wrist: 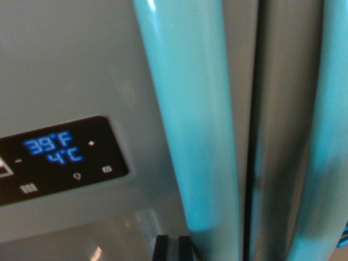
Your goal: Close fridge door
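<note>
Across grey doors (pixel 70 65) — two teal handles (pixel 190 109).

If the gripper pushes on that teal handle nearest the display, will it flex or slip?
The teal handle looks thick and rigid, so probably no flex. Its glossy, rounded surface shows highlights, so fingers could slide sideways off it.

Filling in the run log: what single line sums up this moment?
view: wrist | fridge door close-up | handle near centre | display lit | door seam narrow | end effector state unclear
</note>
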